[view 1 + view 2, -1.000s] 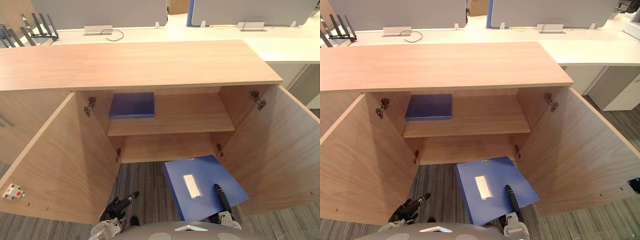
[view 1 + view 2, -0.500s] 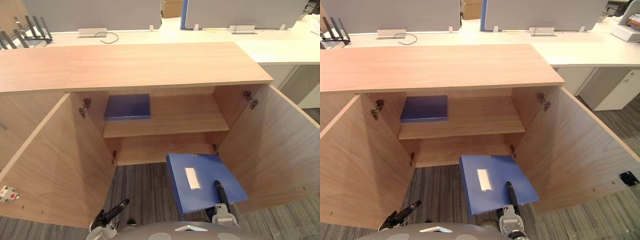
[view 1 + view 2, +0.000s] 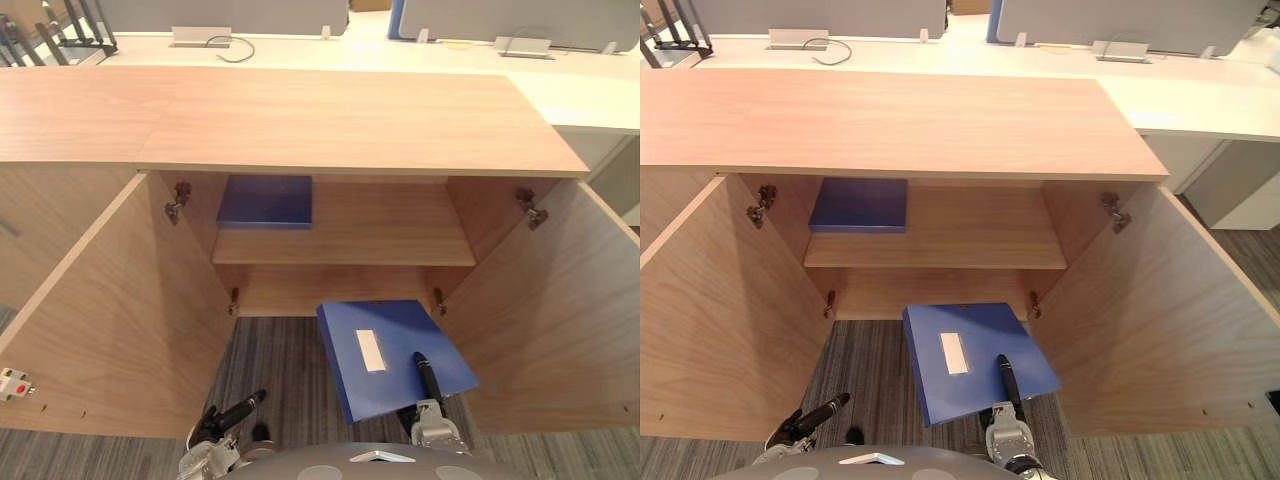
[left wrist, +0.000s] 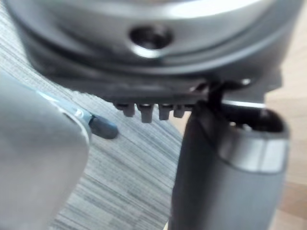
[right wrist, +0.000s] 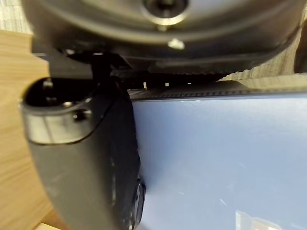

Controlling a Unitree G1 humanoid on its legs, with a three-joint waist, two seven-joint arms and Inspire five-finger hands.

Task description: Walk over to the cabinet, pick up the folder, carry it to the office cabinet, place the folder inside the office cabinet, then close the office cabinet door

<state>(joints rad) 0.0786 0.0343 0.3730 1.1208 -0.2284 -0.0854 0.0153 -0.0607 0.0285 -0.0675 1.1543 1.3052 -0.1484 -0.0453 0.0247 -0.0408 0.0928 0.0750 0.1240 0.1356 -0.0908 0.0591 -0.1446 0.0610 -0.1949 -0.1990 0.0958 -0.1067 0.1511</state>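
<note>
Well inside the office cabinet (image 3: 340,120), a blue box file (image 3: 265,201); folder (image 3: 385,345) clamped in right hand (image 3: 432,428) fingers (image 3: 425,374).

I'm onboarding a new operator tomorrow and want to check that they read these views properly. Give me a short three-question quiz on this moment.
1. True or false: both doors of the cabinet stand open.
2. The shelved folder lies: A) on the upper shelf, at its left end; B) on the carpet; C) on top of the cabinet.
3. Fill in: the carried folder, in front of the lower compartment, is pinched by the robot's ____ hand.
Key: 1 true; 2 A; 3 right: the right hand has its thumb on top of the folder.
</note>
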